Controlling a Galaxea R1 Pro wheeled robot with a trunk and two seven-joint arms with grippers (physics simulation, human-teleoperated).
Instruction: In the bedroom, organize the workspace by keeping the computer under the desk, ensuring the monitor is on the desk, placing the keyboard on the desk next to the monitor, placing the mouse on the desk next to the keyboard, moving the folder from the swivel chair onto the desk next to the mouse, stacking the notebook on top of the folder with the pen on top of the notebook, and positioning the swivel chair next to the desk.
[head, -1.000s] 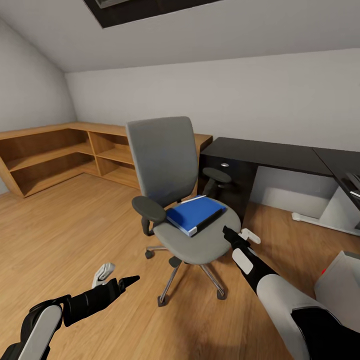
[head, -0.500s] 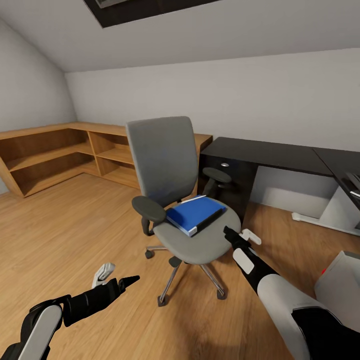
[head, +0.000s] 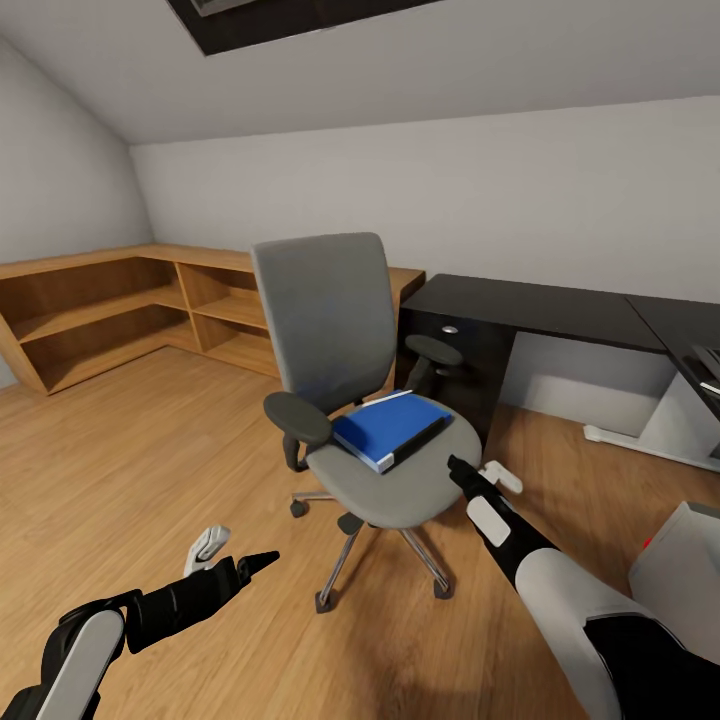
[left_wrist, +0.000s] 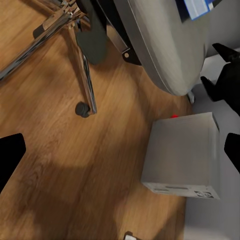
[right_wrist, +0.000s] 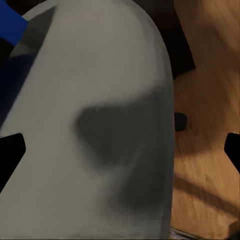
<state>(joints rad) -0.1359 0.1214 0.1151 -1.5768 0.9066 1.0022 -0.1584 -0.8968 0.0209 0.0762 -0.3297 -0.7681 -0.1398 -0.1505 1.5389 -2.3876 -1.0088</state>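
The swivel chair (head: 330, 330), with grey seat and back and black armrests, stands on the wood floor in front of the black desk (head: 530, 305). The bright blue folder (head: 390, 428) lies on its seat. My right gripper (head: 480, 470) is open beside the seat's front right edge, short of the folder. The right wrist view looks down on the grey seat (right_wrist: 100, 125) and a corner of the folder (right_wrist: 10, 25), with the right gripper (right_wrist: 120, 150) open. My left gripper (head: 235, 555) hangs open low over the floor, left of the chair's base (left_wrist: 75, 50).
A light wooden shelf unit (head: 110, 310) runs along the left and back walls. A pale grey box with a small red light (head: 680, 570) stands on the floor at my right, also in the left wrist view (left_wrist: 185, 155). The desk's drawer unit (head: 455, 360) is just behind the chair.
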